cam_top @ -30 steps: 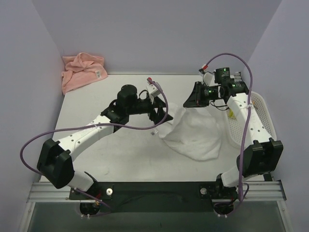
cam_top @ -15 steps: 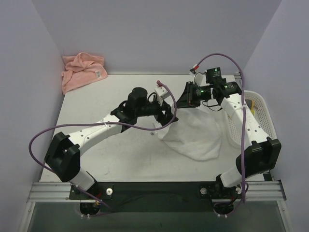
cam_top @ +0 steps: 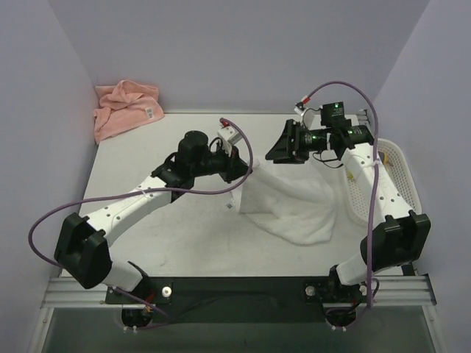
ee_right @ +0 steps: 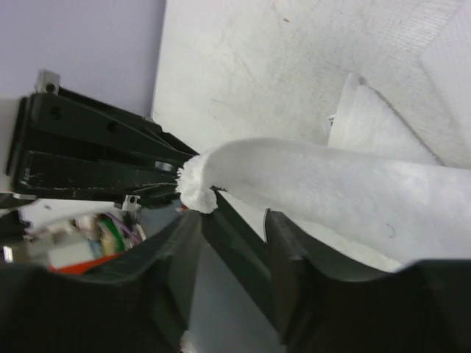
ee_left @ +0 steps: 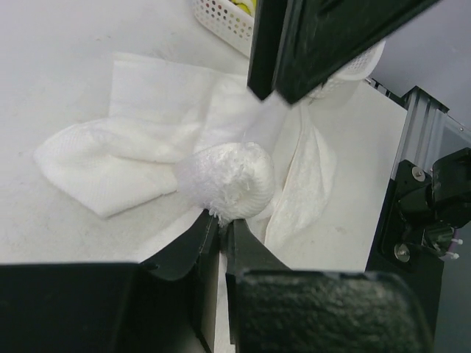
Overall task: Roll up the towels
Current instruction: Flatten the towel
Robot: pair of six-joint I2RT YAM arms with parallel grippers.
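The table (cam_top: 136,151) lies bare on its left half, between the left arm (cam_top: 125,206) and the salmon-pink towel (cam_top: 125,109) bunched in the far left corner against the walls (cam_top: 221,51). The middle is crowded: the left gripper (cam_top: 243,168) and right gripper (cam_top: 274,154) face each other closely, with a raised fold of the white towel (cam_top: 294,209) between them. The white mesh basket (cam_top: 401,169) blocks the right edge, just beside the right arm (cam_top: 386,191).

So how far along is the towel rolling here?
Nothing looks rolled yet. The white towel lies rumpled, one bunched corner pinched in the left gripper, the right gripper close by, jaws apart. The pink towel sits crumpled in the far corner, untouched.
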